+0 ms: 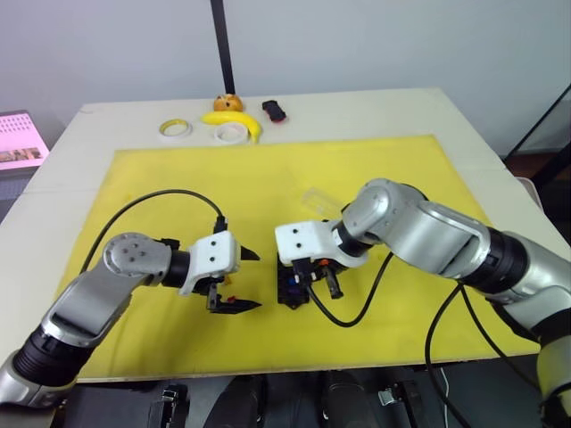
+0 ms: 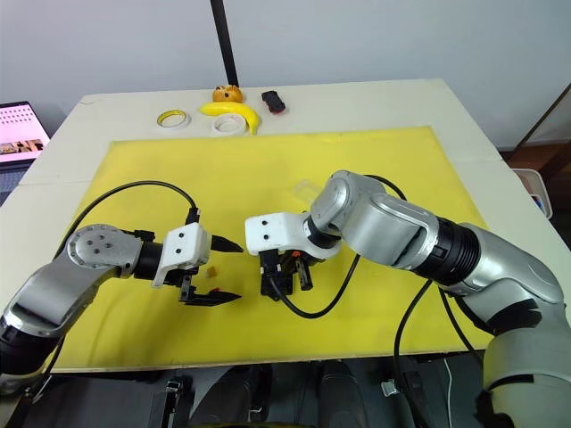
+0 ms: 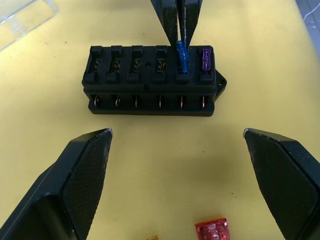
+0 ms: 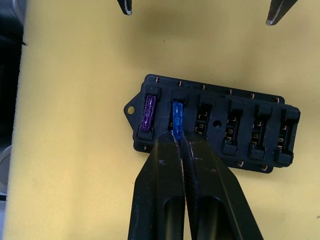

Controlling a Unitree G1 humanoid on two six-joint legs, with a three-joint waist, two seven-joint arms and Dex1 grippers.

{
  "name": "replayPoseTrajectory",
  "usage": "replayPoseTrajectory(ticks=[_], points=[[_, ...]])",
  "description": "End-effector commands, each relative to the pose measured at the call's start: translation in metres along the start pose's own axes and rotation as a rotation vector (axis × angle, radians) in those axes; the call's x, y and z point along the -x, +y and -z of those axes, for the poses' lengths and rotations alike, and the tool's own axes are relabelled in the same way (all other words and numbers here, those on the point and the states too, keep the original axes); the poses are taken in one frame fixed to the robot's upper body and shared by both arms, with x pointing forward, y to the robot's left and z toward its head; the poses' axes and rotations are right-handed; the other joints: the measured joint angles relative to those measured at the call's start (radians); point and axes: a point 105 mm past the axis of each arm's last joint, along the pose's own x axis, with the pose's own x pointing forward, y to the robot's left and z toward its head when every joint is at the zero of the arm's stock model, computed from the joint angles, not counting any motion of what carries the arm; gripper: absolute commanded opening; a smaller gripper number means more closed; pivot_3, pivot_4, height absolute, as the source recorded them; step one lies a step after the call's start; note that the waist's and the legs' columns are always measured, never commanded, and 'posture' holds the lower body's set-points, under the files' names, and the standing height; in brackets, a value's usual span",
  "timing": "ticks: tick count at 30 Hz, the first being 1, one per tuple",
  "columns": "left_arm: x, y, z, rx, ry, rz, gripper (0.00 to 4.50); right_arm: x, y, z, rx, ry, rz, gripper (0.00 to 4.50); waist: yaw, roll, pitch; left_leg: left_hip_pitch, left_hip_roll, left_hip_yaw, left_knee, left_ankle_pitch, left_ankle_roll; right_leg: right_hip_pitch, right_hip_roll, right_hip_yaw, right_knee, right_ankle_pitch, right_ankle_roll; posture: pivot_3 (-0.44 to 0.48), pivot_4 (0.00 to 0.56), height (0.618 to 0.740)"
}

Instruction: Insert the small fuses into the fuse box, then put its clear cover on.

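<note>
Yellow matting point(image 1: 268, 178) covers most of a pale table point(image 1: 375, 107), and the black fuse box point(image 3: 152, 82) is seen lying on it between the two arms. A purple fuse point(image 4: 148, 114) is seated in the end slot beside the box's small tab. In the next slot a blue fuse point(image 4: 177, 120) is pinched by the right gripper point(image 4: 183, 142), whose fingers are pressed together on it. The left gripper point(image 3: 177, 140) is held spread wide, near the box and apart from it. A red fuse point(image 3: 213, 231) and an amber one point(image 3: 152, 238) are found on the mat between its fingers. The clear cover point(image 1: 319, 200) is left on the mat beyond the right arm. Tape rolls point(image 1: 176, 129), a banana point(image 1: 234, 121) and a black-and-red object point(image 1: 274, 111) are set at the table's far edge.
</note>
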Motion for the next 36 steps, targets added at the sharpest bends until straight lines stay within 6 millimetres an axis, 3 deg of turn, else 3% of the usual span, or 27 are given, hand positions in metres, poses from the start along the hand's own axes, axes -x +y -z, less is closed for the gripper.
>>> replayPoseTrajectory(ticks=[1,7,11,18,26,30,32,36], points=[[0.003,0.002,-0.006,-0.031,-0.013,-0.014,4.41,0.003,-0.001,-0.005,0.028,-0.021,0.016,0.00,0.000,0.000,0.000,0.000,0.000,0.000,0.000,0.000,0.000,0.000,0.000,0.000,0.000,0.000,0.000,0.000,0.150,0.740],[0.002,0.002,-0.006,-0.031,-0.014,-0.013,4.41,0.004,-0.003,-0.006,0.032,-0.023,0.016,0.00,0.000,0.000,0.000,0.000,0.000,0.000,0.000,0.000,0.000,0.000,0.000,0.000,0.000,0.000,0.000,0.000,0.150,0.740],[0.002,0.002,-0.006,-0.031,-0.014,-0.012,4.50,0.005,-0.004,-0.006,0.040,-0.023,0.019,1.29,0.001,0.000,0.000,0.000,0.000,0.000,0.000,0.000,0.000,0.000,0.000,0.000,0.000,0.000,0.000,0.000,0.150,0.740],[0.002,0.002,-0.005,-0.030,-0.013,-0.012,4.50,0.009,-0.006,-0.008,0.027,-0.035,0.023,1.29,0.002,0.000,0.000,0.000,0.000,0.000,0.000,0.000,0.000,0.000,0.000,0.000,0.000,0.000,0.000,0.000,0.150,0.740],[0.003,0.005,-0.004,-0.033,-0.009,-0.022,4.50,0.035,-0.005,-0.015,0.049,-0.145,0.030,1.29,0.004,0.000,0.000,0.000,0.000,0.000,0.000,0.000,0.000,0.000,0.000,0.000,0.000,0.000,0.000,0.000,0.150,0.740],[0.005,0.009,-0.004,-0.036,-0.007,-0.035,4.50,0.044,-0.011,-0.018,0.018,-0.289,0.090,1.29,0.004,0.000,0.000,0.000,0.000,0.000,0.000,0.000,0.000,0.000,0.000,0.000,0.000,0.000,0.000,0.000,0.150,0.740],[0.006,0.010,-0.004,-0.036,-0.008,-0.042,4.50,0.043,-0.017,-0.011,-0.019,-0.329,0.140,1.29,0.004,0.000,0.000,0.000,0.000,0.000,0.000,0.000,0.000,0.000,0.000,0.000,0.000,0.000,0.000,0.000,0.150,0.740],[0.006,0.010,-0.004,-0.037,-0.013,-0.044,4.50,0.040,0.002,-0.006,0.037,-0.522,0.061,1.29,0.007,-0.001,0.000,0.000,0.000,0.000,0.000,0.000,0.000,0.001,0.000,0.000,-0.001,0.000,0.000,0.000,0.150,0.740]])
